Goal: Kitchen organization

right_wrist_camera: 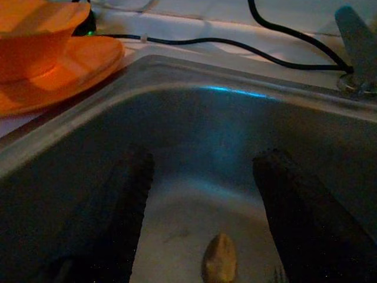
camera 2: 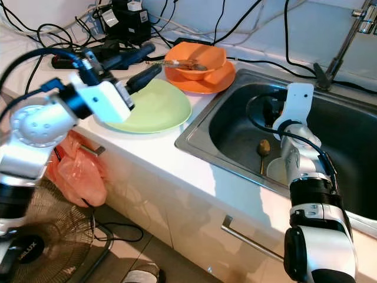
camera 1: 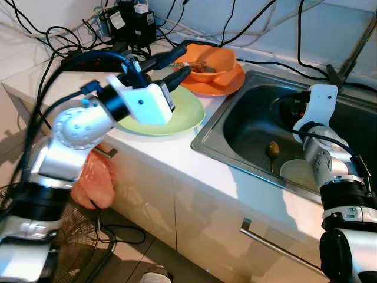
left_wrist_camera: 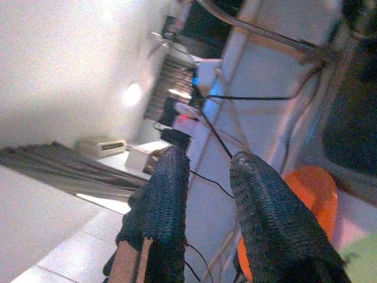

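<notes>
On the white counter lies a light green plate [camera 1: 187,113]. Behind it an orange bowl [camera 1: 217,58] with a utensil in it rests on an orange plate [camera 1: 228,86]. My left gripper [camera 1: 181,65] hovers open over the far edge of the green plate, its fingertips well above and short of the orange bowl's rim and nothing between them. In the left wrist view the orange bowl [left_wrist_camera: 313,190] lies past the fingers [left_wrist_camera: 169,194]. My right gripper [right_wrist_camera: 200,194] is down inside the steel sink [camera 1: 241,127], open and empty, above a small brown spoon [right_wrist_camera: 219,257].
A white dish [camera 1: 297,173] lies in the sink beside the brown spoon [camera 1: 272,149]. Black cables and a power strip [camera 1: 94,59] crowd the counter's back. An orange bag [camera 1: 97,180] hangs at the cabinet front above a floor fan [camera 1: 76,236]. A faucet [camera 2: 353,29] stands behind the sink.
</notes>
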